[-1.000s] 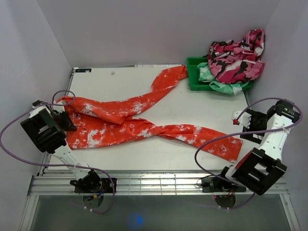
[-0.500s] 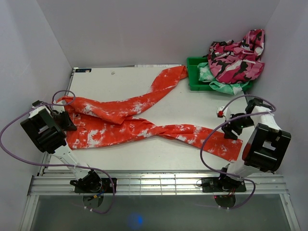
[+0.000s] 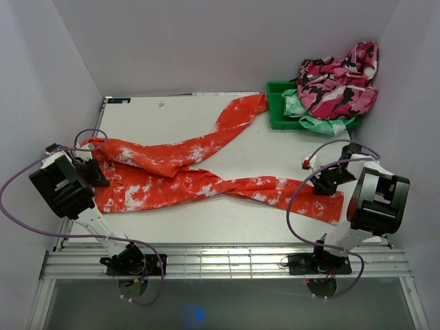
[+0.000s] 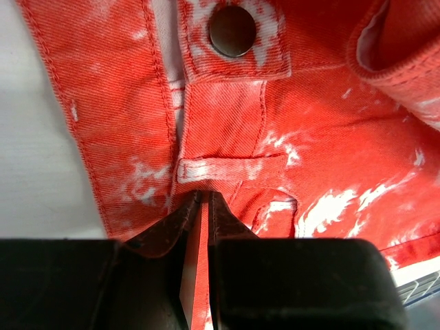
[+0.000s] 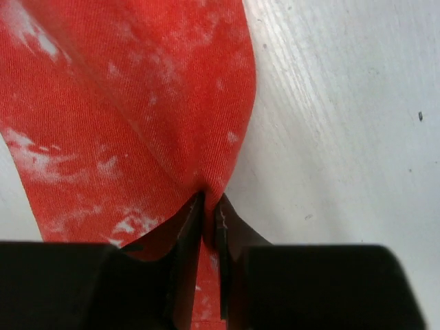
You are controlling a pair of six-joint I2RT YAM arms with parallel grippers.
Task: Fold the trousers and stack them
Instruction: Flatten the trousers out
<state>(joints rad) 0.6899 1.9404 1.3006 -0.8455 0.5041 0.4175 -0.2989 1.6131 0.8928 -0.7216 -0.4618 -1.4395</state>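
Grasp step: left gripper [image 4: 204, 199] pinches the trousers [image 3: 172, 175] at the waistband [image 4: 234, 103], tabletop's [image 3: 179, 117] left edge. The right gripper [image 5: 210, 203] nips the near-leg hem [image 3: 330, 210] (cloth puckered, jaws almost together). Next, probably: let go of hem.

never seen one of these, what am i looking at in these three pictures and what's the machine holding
These are two robot arms bolted to the near edge of a white table. The wide picture comes from a fixed camera above and behind them. The two close-ups come from a small camera on each wrist, so the black shapes at the bottom are that arm's own fingers.

Spread across the table lie red-orange trousers with white speckles, their legs splayed apart. The left gripper is pinched shut on the waist, near the metal button. The right gripper is closed on the far end of the near leg.

In the far right corner, a green bin holds a pink camouflage garment and a mint-green garment.
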